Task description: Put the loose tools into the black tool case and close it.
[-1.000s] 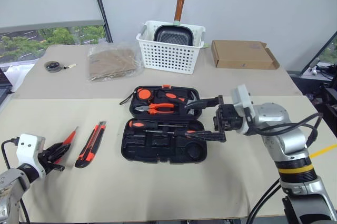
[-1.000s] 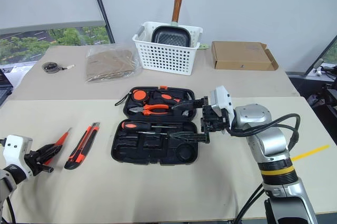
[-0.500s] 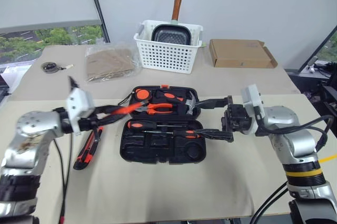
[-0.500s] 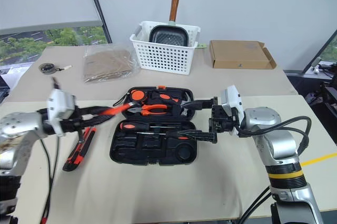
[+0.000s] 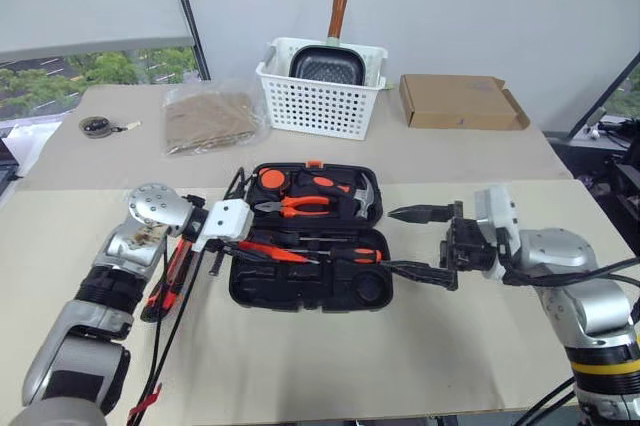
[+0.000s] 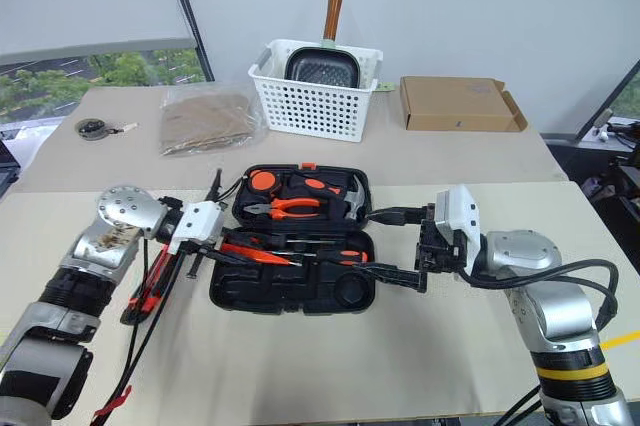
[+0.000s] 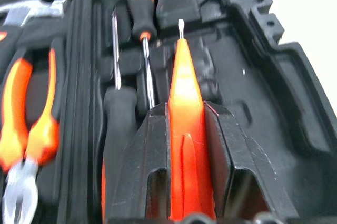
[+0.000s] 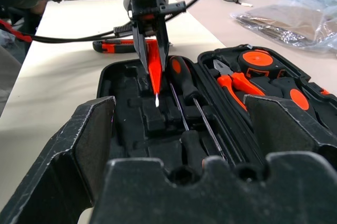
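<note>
Case (image 5: 300, 291) lies open in the middle of the surface (image 5: 400, 366), lid half on the far side, tray half on the near side.

Left end effector (image 5: 262, 249) reaches in from the left over the tray's left part, fingers (image 7: 145, 171) clamped on the tester (image 7: 184, 145). Its metal tip points right, over the moulded recesses; whether it touches the tray cannot be told.

Two screwdrivers (image 5: 330, 249) lie side by side along the far edge of the tray, just beyond the tester, shafts running left-right.

Lid half holds pliers (image 5: 295, 206), a hammer (image 5: 362, 196) at its right end and a round orange-and-black piece at its far left.

Knife (image 5: 172, 276) lies on the surface left of the case, partly hidden behind the left arm.

Right end effector (image 5: 415, 242) hangs at the case's right edge, pointing left, jaws wide and holding nothing; the lower finger sits near the tray's right rim, the upper one beside the lid's right end.

Far side of the surface: a white basket (image 5: 320, 96) with a pan (image 5: 328, 66) in it, handle up; a cardboard box (image 5: 460, 103) to its right; a plastic bag (image 5: 212, 118) to its left; a small round thing (image 5: 98, 126) at the far left, too small to identify.
</note>
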### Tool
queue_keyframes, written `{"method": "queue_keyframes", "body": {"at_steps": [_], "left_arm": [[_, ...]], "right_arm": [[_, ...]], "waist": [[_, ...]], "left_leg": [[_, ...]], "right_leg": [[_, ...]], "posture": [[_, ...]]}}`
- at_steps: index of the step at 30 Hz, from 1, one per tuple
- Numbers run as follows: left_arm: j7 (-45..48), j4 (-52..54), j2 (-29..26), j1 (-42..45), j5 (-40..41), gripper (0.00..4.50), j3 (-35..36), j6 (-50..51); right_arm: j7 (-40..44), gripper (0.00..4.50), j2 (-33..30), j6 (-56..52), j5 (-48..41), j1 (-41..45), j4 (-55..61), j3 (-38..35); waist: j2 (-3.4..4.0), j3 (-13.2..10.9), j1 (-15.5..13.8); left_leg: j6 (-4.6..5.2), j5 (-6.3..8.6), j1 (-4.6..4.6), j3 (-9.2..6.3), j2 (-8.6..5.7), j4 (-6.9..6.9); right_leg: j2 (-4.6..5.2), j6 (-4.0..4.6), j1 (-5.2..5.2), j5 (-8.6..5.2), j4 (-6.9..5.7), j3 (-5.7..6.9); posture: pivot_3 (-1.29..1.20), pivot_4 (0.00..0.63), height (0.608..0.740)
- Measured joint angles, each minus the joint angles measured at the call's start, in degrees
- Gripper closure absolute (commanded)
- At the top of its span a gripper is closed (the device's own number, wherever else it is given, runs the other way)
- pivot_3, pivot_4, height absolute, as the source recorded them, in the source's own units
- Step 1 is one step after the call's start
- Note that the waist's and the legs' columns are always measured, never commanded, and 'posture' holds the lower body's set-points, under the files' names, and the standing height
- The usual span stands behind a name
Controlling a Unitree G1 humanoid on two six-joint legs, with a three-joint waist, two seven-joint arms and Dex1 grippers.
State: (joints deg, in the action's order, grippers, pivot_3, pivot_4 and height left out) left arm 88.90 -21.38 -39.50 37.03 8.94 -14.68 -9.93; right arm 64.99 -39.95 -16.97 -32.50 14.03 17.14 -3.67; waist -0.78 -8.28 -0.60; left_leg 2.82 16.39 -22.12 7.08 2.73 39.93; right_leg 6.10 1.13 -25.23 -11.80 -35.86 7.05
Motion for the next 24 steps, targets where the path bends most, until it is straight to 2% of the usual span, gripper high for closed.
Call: {"method": "queue_keyframes", "body": {"at_steps": [8, 24], "left_arm": [[-3.27, -0.56, 0.40, 0.08, -2.89, 4.04, -0.10, 1.51], [-9.62, 9.38, -0.45, -3.63, -7.29, 4.04, -1.76, 7.29]], "right_arm": [[-2.26, 0.00, -0.78, -0.09, -0.18, -1.90, 2.80, -0.43], [-1.87, 0.00, -0.64, 0.04, -0.15, -0.49, 1.70, 0.72]], "waist": [[-0.01, 0.00, -0.11], [0.00, 0.00, -0.20]], "left_leg": [[0.03, -0.02, -0.01, -0.07, 0.00, 0.07], [0.06, -0.01, 0.04, -0.09, -0.02, 0.10]], "right_leg": [[0.01, -0.02, 0.04, 0.00, -0.02, 0.01], [0.01, -0.03, 0.10, 0.01, -0.04, 0.00]], "posture": [[0.00, 0.150, 0.700], [0.00, 0.150, 0.700]]}}
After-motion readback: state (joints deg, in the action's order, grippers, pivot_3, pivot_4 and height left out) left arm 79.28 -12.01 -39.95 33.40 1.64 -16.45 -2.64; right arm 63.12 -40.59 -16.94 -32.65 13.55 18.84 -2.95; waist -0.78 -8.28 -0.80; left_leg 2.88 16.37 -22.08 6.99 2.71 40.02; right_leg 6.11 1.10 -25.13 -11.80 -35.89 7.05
